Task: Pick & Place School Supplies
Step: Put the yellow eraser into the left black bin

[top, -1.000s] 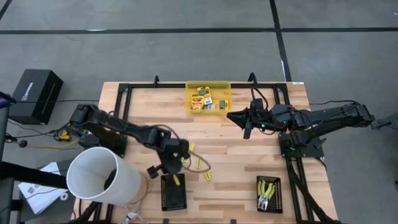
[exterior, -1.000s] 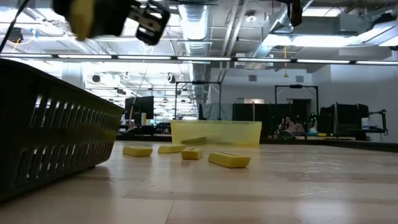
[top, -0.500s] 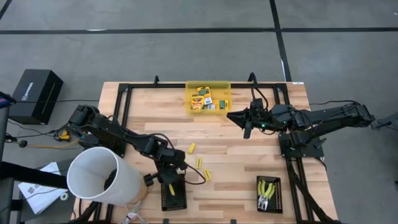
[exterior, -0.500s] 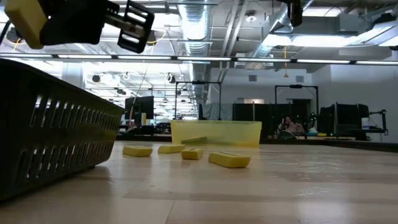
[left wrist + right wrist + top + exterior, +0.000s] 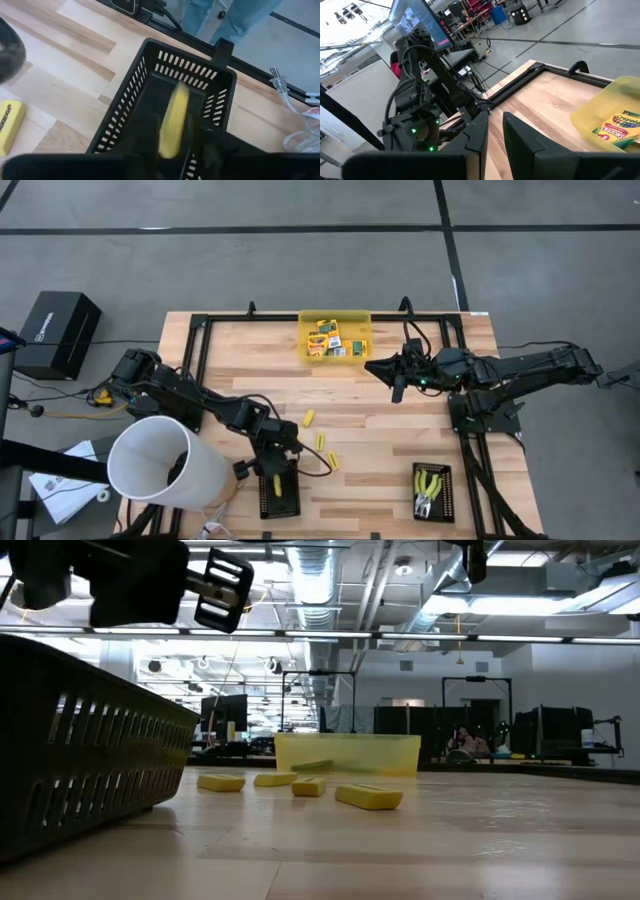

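One yellow stick [image 5: 173,120] lies just below the left tool [image 5: 274,473], between its parted fingers and over the black tray [image 5: 150,70]; the right tool's fingers are slightly apart.

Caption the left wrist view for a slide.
Yellow stick, blurred, inside the black slotted tray below the left end effector; another stick lies on the wooden table.

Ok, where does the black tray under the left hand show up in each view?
High view: black tray at the table's near edge, left of centre, under the left hand.
Low view: its slotted wall fills the left side.
Left wrist view: centre, a yellow stick over its inside.
Right wrist view: not in it.
Shared landmark: the loose yellow sticks on the wood beside it.
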`<state>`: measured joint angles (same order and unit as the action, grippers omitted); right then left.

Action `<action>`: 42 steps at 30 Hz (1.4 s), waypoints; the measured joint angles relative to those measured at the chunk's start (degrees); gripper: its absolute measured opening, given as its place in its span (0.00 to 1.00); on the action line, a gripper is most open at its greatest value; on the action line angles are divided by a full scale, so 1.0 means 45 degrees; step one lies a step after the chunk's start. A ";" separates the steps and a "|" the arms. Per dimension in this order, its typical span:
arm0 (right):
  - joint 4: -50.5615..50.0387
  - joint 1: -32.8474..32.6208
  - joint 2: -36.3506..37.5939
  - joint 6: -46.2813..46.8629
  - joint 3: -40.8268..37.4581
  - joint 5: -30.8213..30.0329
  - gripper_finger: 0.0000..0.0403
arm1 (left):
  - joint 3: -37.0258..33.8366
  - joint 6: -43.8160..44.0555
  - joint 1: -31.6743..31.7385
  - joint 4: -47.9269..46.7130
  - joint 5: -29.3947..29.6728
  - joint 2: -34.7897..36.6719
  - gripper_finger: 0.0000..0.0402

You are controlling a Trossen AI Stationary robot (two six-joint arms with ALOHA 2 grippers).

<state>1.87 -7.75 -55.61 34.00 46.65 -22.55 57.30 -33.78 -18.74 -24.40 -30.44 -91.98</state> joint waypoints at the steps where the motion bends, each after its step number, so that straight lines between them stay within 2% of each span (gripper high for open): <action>1: -0.0001 0.0000 0.0000 -0.0006 0.0000 0.0000 0.13 | 0.0000 0.0005 0.0005 -0.0002 0.0005 0.0000 0.29; 7: -0.0039 0.0000 0.0000 -0.0169 0.0000 0.0000 0.13 | 0.0000 0.0160 0.0152 0.0023 0.0075 0.0000 0.40; 12: -0.0039 0.0010 0.0000 -0.0223 0.0000 0.0000 0.13 | 0.0005 0.0911 0.0508 0.0016 0.0482 0.0000 0.41; 19: 0.0005 0.0005 0.0000 -0.0223 0.0000 0.0000 0.13 | 0.0005 0.2212 0.1443 0.0393 0.1158 0.0005 0.29; 26: 0.0108 0.0005 0.0000 -0.0223 0.0000 0.0000 0.13 | 0.0019 0.3681 0.2910 0.1766 0.1966 0.0008 0.03; 31: 0.0238 0.0005 0.0000 -0.0236 0.0000 0.0002 0.13 | 0.0024 0.3878 0.4273 0.2004 0.3119 -0.0057 0.01; 37: 0.0384 0.0001 0.0000 -0.0330 0.0000 0.0005 0.13 | -0.0117 0.3835 0.5540 0.2245 0.2450 -0.0672 0.00; 42: 0.0453 0.0004 0.0005 -0.0330 0.0000 0.0005 0.13 | -0.0282 0.3492 0.5395 0.2244 0.2113 -0.1599 0.00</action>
<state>3.91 -7.73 -55.59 32.51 46.65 -22.52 56.03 -18.06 5.53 -14.31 -20.93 -99.18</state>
